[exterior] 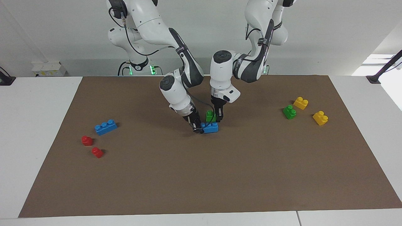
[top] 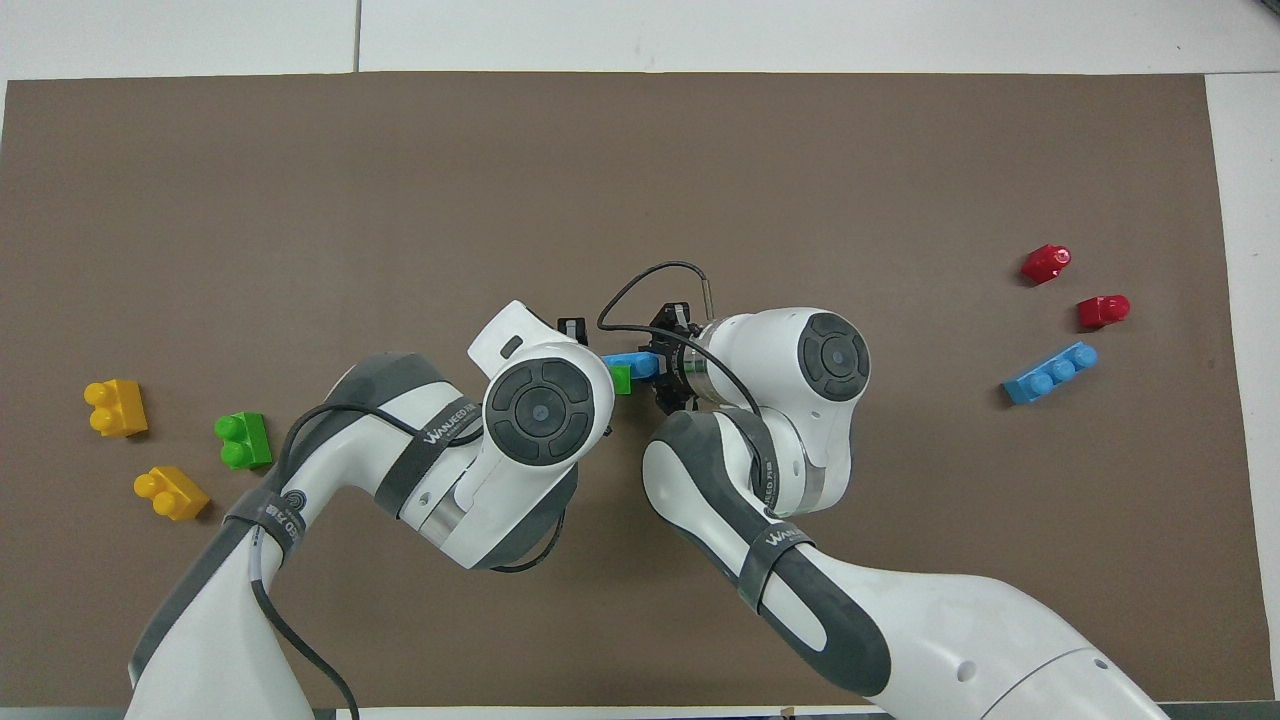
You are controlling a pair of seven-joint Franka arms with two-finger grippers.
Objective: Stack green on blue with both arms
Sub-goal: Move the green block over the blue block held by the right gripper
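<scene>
Green brick meets blue brick mid-desk, one pincer on each.

The green sits at the desk's centre, gripped by the left pincer, just above and touching the blue, which the right pincer clamps at one end. Both look light, rigid, smooth plastic, likely slippery; the flat sides below the studs seem the best hold. Spare green and yellows lie toward the left arm's end, spare blue and reds toward the right's. Brown mat on a white desk, pale wall.
</scene>
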